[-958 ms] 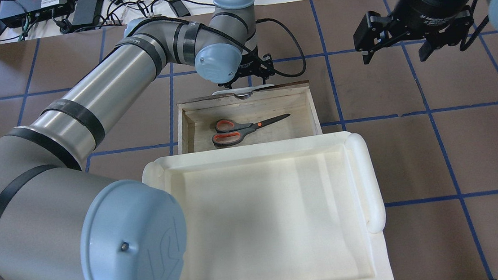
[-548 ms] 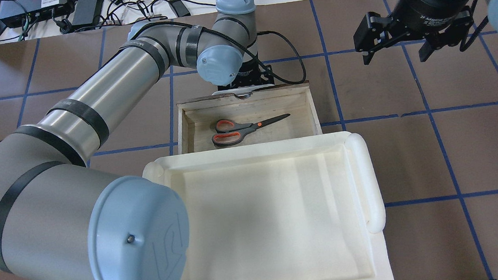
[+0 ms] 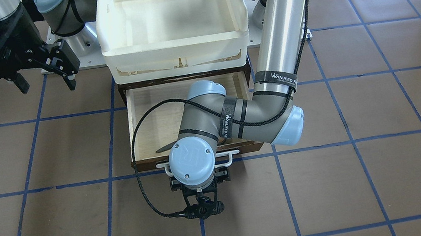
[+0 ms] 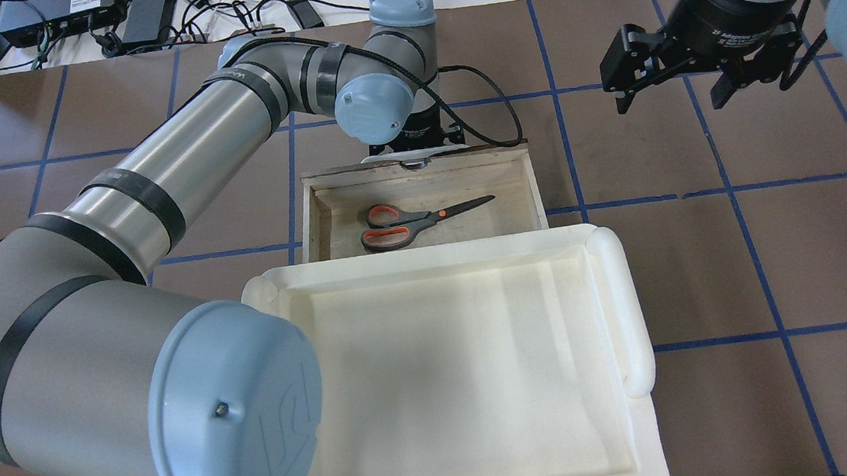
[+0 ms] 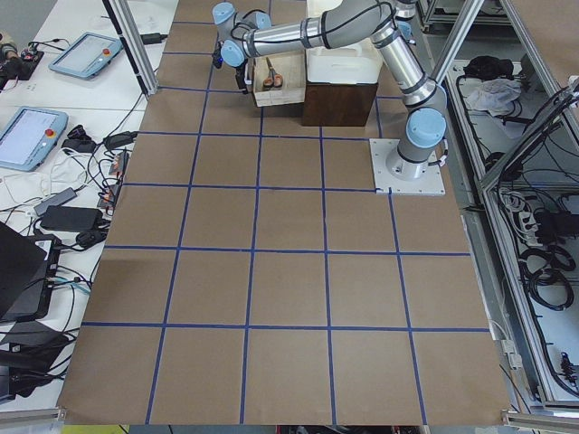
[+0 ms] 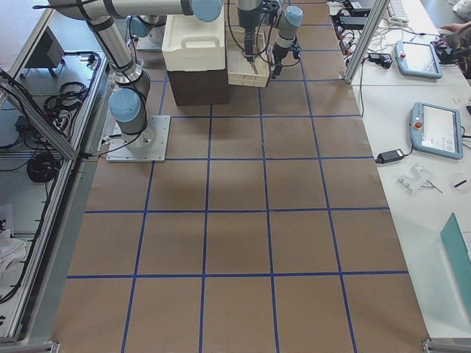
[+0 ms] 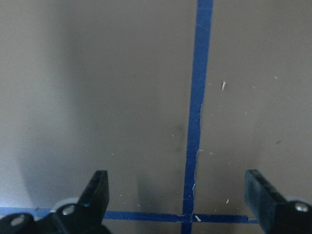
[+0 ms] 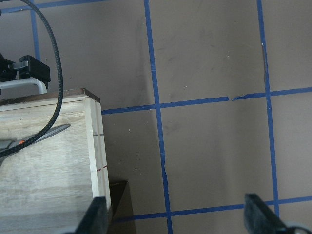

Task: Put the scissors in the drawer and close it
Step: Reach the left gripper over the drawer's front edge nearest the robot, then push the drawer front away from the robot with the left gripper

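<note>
The scissors point(image 4: 414, 222) lie flat inside the open drawer point(image 4: 534, 182), handles to the left and blades to the right. In the front-facing view only a blade tip point(image 3: 164, 147) shows under the left arm. My left gripper point(image 7: 178, 185) is open and empty, pointing down at the table just in front of the drawer's white bar handle point(image 3: 233, 154). In the front-facing view point(image 3: 200, 185) the wrist largely hides it. My right gripper point(image 4: 675, 93) is open and empty. It hangs over bare table to the drawer's right.
A large white plastic bin point(image 4: 621, 305) sits on top of the dark cabinet that holds the drawer, nearer the robot's base. A black cable point(image 3: 135, 147) loops from the left wrist across the drawer. Brown table with blue tape lines lies all around.
My left wrist has shifted slightly closer to the drawer front and handle. The drawer and scissors have not moved. The right gripper has barely moved.
</note>
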Motion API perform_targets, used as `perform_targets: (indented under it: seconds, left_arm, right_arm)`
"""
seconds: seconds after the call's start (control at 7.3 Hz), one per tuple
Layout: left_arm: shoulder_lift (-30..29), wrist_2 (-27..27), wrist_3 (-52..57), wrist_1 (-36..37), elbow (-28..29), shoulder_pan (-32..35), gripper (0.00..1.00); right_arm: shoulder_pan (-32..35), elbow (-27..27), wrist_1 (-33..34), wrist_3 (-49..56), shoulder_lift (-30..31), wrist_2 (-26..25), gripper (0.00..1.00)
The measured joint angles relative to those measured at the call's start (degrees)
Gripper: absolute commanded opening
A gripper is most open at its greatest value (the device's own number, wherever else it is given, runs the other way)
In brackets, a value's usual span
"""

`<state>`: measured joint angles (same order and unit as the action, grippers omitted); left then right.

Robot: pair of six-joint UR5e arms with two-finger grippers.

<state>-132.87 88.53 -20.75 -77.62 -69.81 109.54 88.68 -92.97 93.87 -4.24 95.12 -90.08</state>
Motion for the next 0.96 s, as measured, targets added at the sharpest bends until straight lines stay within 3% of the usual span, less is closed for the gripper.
perform_targets:
  seconds: [0.96]
  left_arm:
    - [5.7, -1.4, -2.4, -3.6, -4.8, 1.4, 1.00]
  right_arm:
    - [0.0, -0.2, -1.0, 0.1, -0.1, 0.0, 1.00]
